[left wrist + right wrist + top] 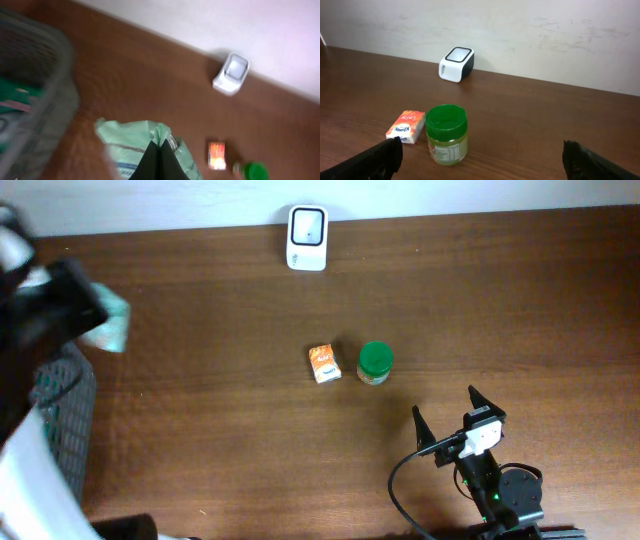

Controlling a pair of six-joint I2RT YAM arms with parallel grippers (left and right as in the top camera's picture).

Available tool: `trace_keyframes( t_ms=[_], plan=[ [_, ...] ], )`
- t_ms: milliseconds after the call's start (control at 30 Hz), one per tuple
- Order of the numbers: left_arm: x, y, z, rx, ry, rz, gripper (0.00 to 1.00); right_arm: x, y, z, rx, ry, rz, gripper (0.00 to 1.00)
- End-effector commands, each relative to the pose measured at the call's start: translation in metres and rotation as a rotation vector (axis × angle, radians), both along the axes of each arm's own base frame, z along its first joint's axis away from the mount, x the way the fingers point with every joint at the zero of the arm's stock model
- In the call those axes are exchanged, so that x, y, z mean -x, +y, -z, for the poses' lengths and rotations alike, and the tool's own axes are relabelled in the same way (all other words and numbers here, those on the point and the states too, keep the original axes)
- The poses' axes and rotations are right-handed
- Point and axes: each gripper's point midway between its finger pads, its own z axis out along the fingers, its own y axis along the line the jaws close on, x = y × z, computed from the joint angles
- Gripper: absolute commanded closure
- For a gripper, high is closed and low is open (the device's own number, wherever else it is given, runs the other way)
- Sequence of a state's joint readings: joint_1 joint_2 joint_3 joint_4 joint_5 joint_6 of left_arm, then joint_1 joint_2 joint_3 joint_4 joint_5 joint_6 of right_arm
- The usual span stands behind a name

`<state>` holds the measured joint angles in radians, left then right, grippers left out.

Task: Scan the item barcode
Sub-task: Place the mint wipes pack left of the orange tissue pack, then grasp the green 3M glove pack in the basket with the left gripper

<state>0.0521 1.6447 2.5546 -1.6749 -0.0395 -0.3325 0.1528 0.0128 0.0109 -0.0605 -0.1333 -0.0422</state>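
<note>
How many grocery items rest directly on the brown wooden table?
2: a small orange carton near the middle, and a green-lidded plastic jar beside it. The left end effector holds a pale green pouch; the grey mesh basket may hide more.

Soft, even light fills all three views, leaving the brown table (220, 430) matte, and only faint shadows hug the green-lidded jar (447, 134) in the sharp right wrist view. Overhead, the left arm (40, 310) at 9 o'clock is a dark, out-of-focus mass near the lens. The left wrist view is smeared throughout: the wire basket (35, 75) at 9 o'clock, pale green packet (135, 145) at 6 o'clock and white scanner (231, 74) at 2 o'clock lose their edges.
</note>
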Motion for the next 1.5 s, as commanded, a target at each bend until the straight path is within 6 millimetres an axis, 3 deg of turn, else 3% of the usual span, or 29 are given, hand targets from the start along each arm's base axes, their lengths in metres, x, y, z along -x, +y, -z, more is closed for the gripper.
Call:
trace_keyframes(
  t_ms=[0, 33, 133, 200, 233, 300, 367, 467, 500, 533, 633, 667, 700, 733, 833, 900, 1067, 1133, 1233, 1333, 1467],
  plan=[
    [-0.035, -0.053, 0.077, -0.019, 0.244, 0.159, 1.0, 0.0, 0.001, 0.003, 0.003, 0.004, -0.005, 0.02],
    [-0.045, -0.075, 0.112, -0.031, 0.33, 0.216, 1.0, 0.0, 0.001, 0.003, 0.003, 0.004, -0.006, 0.02],
    [-0.055, -0.113, 0.196, -0.065, 0.517, 0.304, 1.0, 0.0, 0.001, 0.003, 0.003, 0.004, -0.005, 0.02],
    [-0.053, -0.128, 0.23, -0.08, 0.587, 0.341, 1.0, 0.0, 0.001, 0.003, 0.003, 0.004, -0.005, 0.02],
    [-0.049, -0.141, 0.258, -0.097, 0.641, 0.373, 1.0, 0.0, 0.001, 0.003, 0.003, 0.004, -0.006, 0.02],
    [-0.044, -0.153, 0.279, -0.116, 0.684, 0.403, 1.0, 0.0, 0.001, 0.003, 0.003, 0.004, -0.005, 0.02],
    [-0.044, -0.16, 0.285, -0.133, 0.684, 0.42, 1.0, 0.0, 0.001, 0.003, 0.003, 0.004, -0.005, 0.02],
    [-0.063, -0.149, 0.262, -0.173, 0.602, 0.381, 0.66, 0.0, 0.001, 0.003, 0.003, 0.004, -0.005, 0.02],
    [-0.07, -0.14, 0.243, -0.19, 0.563, 0.351, 0.58, 0.0, 0.001, 0.003, 0.003, 0.004, -0.005, 0.02],
    [-0.088, -0.121, 0.191, -0.164, 0.443, 0.291, 0.33, 0.0, 0.001, 0.003, 0.003, 0.004, -0.005, 0.02],
    [-0.101, -0.087, 0.131, -0.144, 0.295, 0.223, 0.21, 0.0, 0.001, 0.003, 0.003, 0.004, -0.005, 0.02],
    [-0.099, -0.052, 0.095, -0.127, 0.215, 0.139, 0.19, 0.0, 0.001, 0.003, 0.003, 0.004, -0.005, 0.02],
    [-0.095, -0.026, 0.077, -0.12, 0.178, 0.078, 0.19, 0.0, 0.001, 0.003, 0.003, 0.004, -0.005, 0.02],
    [-0.09, -0.009, 0.067, -0.115, 0.157, 0.036, 0.18, 0.0, 0.001, 0.003, 0.003, 0.004, -0.005, 0.02],
    [-0.063, 0.072, 0.041, -0.103, 0.111, -0.174, 0.18, 0.0, 0.001, 0.003, 0.003, 0.004, -0.006, 0.02],
    [-0.043, 0.124, 0.045, -0.086, 0.14, -0.32, 0.18, 0.0, 0.001, 0.003, 0.003, 0.004, -0.005, 0.02],
    [0.006, 0.219, 0.07, 0.01, 0.206, -0.63, 0.08, 0.0, 0.001, 0.003, 0.003, 0.004, -0.005, 0.02],
    [0.025, 0.254, 0.088, 0.039, 0.245, -0.724, 0.09, 0.0, 0.001, 0.003, 0.003, 0.004, -0.005, 0.02],
    [0.042, 0.304, 0.142, 0.11, 0.302, -0.844, 0.09, 0.0, 0.001, 0.003, 0.003, 0.004, -0.005, 0.02],
    [0.059, 0.329, 0.211, 0.125, 0.422, -0.837, 0.1, 0.0, 0.001, 0.003, 0.003, 0.004, -0.006, 0.02],
    [0.057, 0.337, 0.263, 0.024, 0.517, -0.636, 0.14, 0.0, 0.001, 0.003, 0.003, 0.004, -0.005, 0.02]
  ],
)
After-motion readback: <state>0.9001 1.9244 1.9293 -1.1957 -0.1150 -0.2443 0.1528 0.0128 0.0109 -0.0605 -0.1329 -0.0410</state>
